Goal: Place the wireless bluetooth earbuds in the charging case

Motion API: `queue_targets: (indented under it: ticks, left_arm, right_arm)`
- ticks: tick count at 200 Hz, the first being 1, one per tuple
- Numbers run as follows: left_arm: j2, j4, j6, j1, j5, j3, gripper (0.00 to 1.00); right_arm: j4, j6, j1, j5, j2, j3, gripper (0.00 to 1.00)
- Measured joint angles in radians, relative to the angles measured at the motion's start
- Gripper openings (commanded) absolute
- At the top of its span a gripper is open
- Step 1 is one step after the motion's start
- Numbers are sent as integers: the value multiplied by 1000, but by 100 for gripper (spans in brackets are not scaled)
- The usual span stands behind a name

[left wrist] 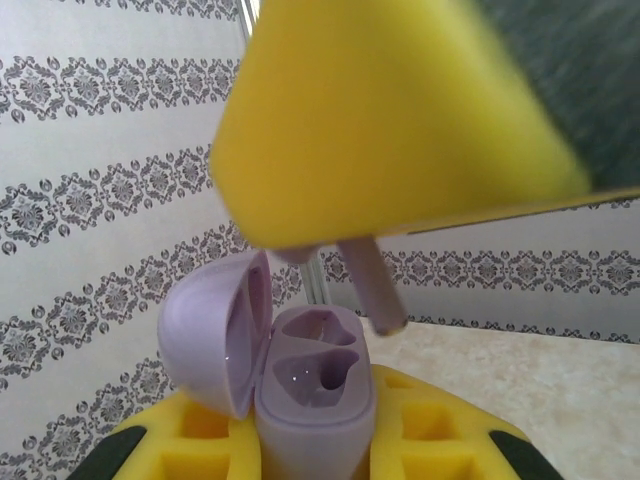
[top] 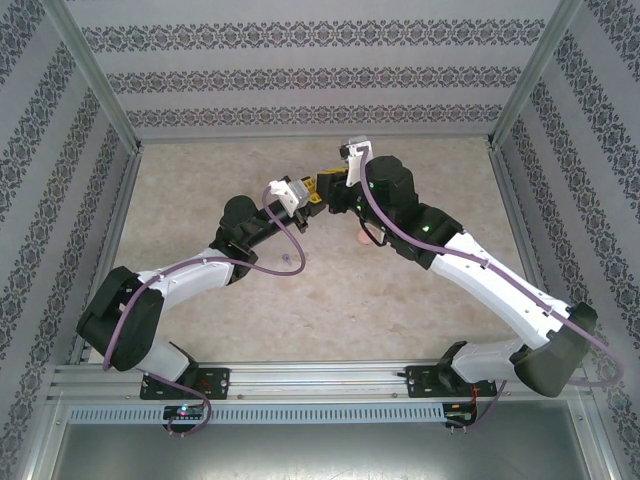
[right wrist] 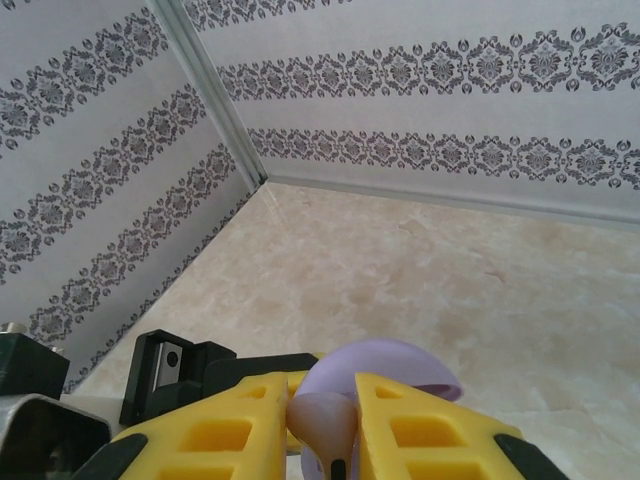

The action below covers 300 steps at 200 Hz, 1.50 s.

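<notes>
- Toward 12 o'clock over the bench (top: pixel 450 180), an open purple case (left wrist: pixel 300 375) is clamped by the left gripper (left wrist: pixel 312 430), its lid swung to 9 o'clock.
- A pale pinkish earbud (left wrist: pixel 372 290) is pinched in the part-open right gripper (right wrist: pixel 325 400), its stem pointed down at 1 o'clock of the case's sockets, just clear of them.

**Marbled table, two tiny pieces on it**

The table (top: pixel 200 300) has a pale beige top with a marble pattern, and it is flat and matt. A tiny purple piece (top: pixel 291 262) lies on it a little left of the middle. A small pinkish piece (top: pixel 360 240) lies right of the middle and slightly farther back. The two pieces are apart, and both are too small to tell their form.
</notes>
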Motion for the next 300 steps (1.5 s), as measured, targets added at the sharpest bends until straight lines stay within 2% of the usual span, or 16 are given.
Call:
queue_targets:
  ticks: [300]
  left_arm:
    - [-15, -99, -21, -3, 5, 19, 0]
  right_arm:
    - [54, 23, -39, -26, 22, -39, 18]
